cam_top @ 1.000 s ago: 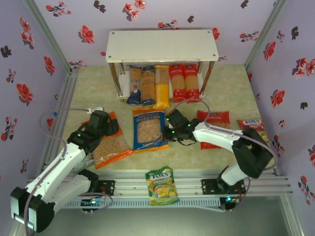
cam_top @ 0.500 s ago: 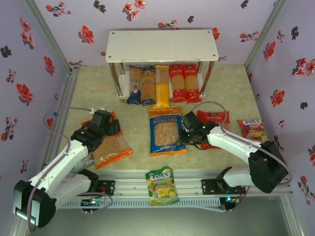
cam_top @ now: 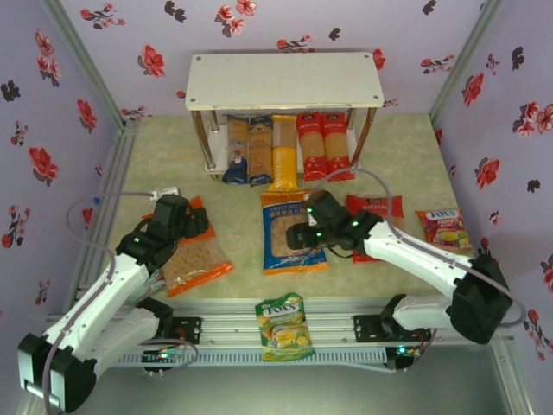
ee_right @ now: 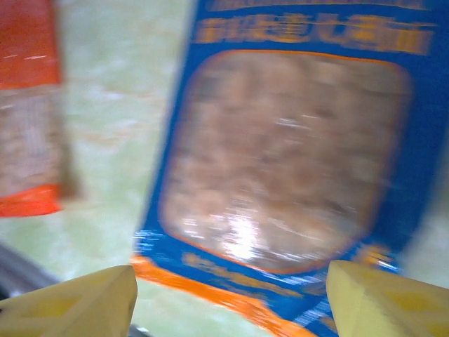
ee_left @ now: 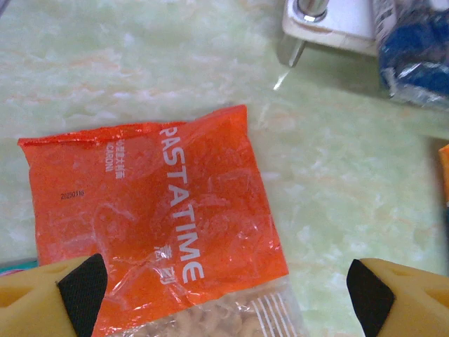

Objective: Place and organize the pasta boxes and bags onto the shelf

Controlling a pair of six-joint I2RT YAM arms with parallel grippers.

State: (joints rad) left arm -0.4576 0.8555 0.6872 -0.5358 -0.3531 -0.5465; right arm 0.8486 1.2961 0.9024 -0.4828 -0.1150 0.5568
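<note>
While the blue-and-orange bag (cam_top: 276, 242) lies lengthwise toward the shelf (cam_top: 285, 79), the right jaws hang wide over it; left jaws even wider.

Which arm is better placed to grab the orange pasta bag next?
Left. The left arm holds its jaws open right above the orange bag; the right arm hangs over the blue bag, farther off.
</note>
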